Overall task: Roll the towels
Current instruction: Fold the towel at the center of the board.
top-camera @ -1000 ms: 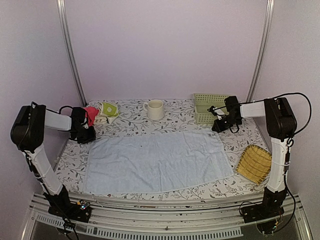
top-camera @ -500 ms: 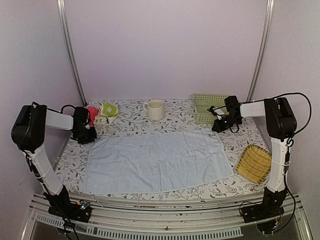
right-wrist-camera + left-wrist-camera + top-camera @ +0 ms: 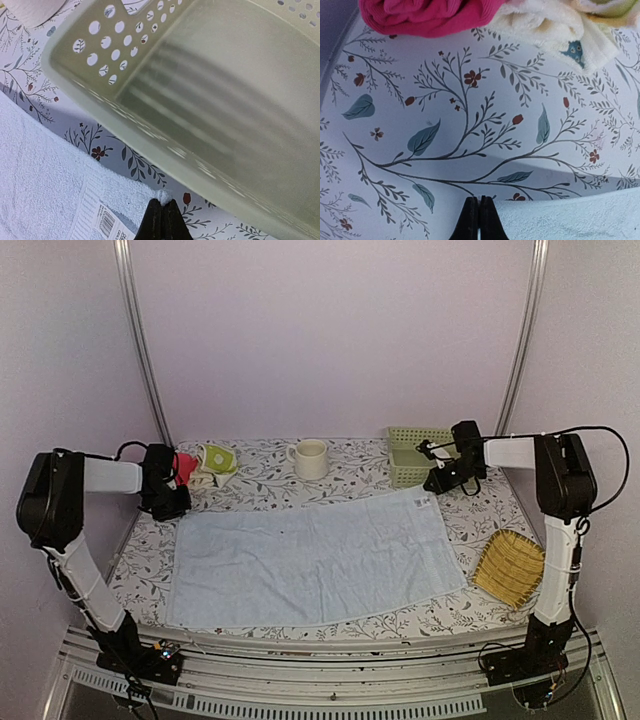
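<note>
The pale blue towel (image 3: 310, 560) lies spread flat across the table's middle. My left gripper (image 3: 178, 508) sits at its far left corner, fingers shut together with the towel's edge (image 3: 570, 217) meeting them at the tips (image 3: 479, 201). My right gripper (image 3: 432, 487) is shut on the far right corner, where a small tuft of terry (image 3: 164, 196) pokes out above the closed fingers, beside a white barcode label (image 3: 100, 215). The yellow-green and cream patterned towel (image 3: 215, 460) lies bunched at the back left, and its cream folds (image 3: 555, 25) show in the left wrist view.
A pink cloth (image 3: 182, 466) lies just behind my left gripper. A cream mug (image 3: 310, 458) stands at the back centre. A green perforated basket (image 3: 415, 453) sits directly behind my right gripper. A yellow bamboo tray (image 3: 510, 568) leans at the right edge.
My left gripper has closed at the towel's far left corner. My right gripper has lifted the far right corner a little off the table, stretching the towel's far edge.
</note>
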